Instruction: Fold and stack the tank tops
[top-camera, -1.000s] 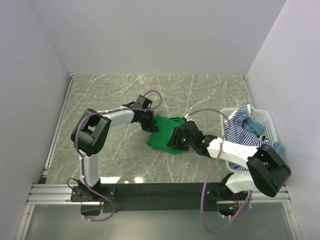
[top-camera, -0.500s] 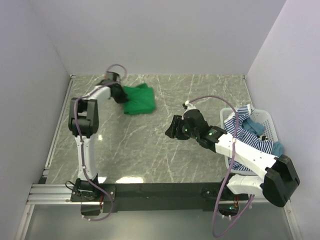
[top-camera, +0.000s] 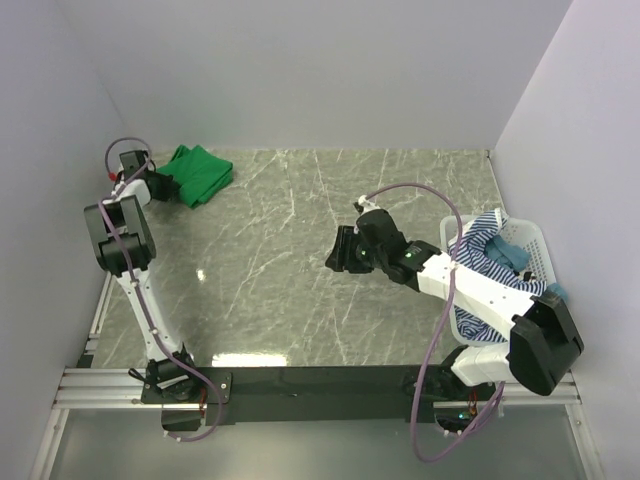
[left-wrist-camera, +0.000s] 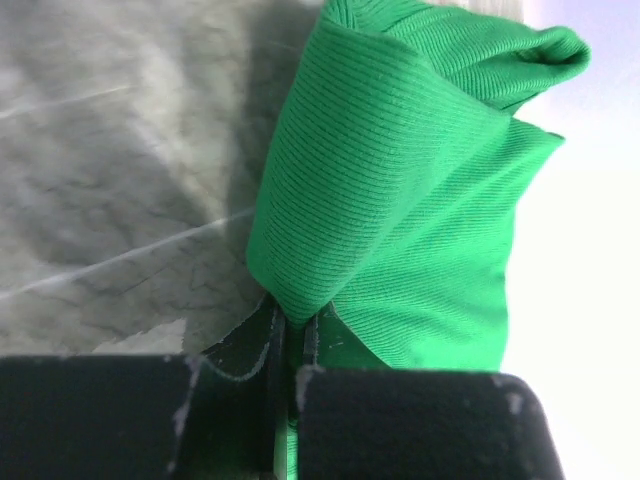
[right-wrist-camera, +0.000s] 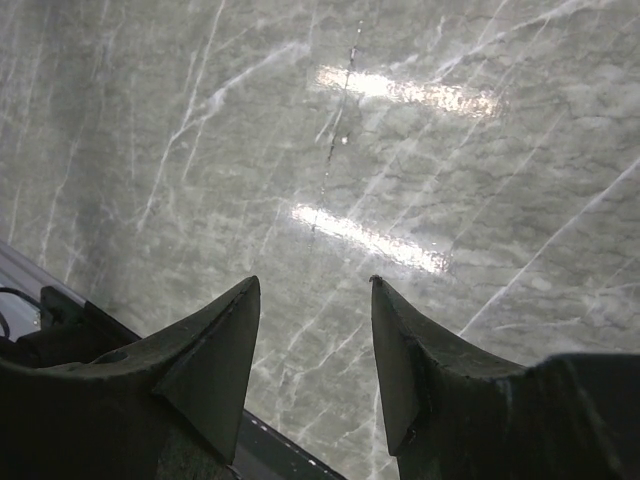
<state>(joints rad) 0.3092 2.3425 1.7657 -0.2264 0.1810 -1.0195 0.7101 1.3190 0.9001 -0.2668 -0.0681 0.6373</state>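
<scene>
Overhead view from behind; wrist views close above the table (top-camera: 300, 290).

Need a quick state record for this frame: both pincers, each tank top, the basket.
left pincer: shut on an edge of the green tank top
right pincer: open, empty, over bare table right of centre
green tank top: folded bundle at the table's far-left corner
striped tank top: unfolded, draped over the basket rim
teal tank top: crumpled inside the basket
basket: at the table's right edge
stack: not started, one top out of the basket
</scene>
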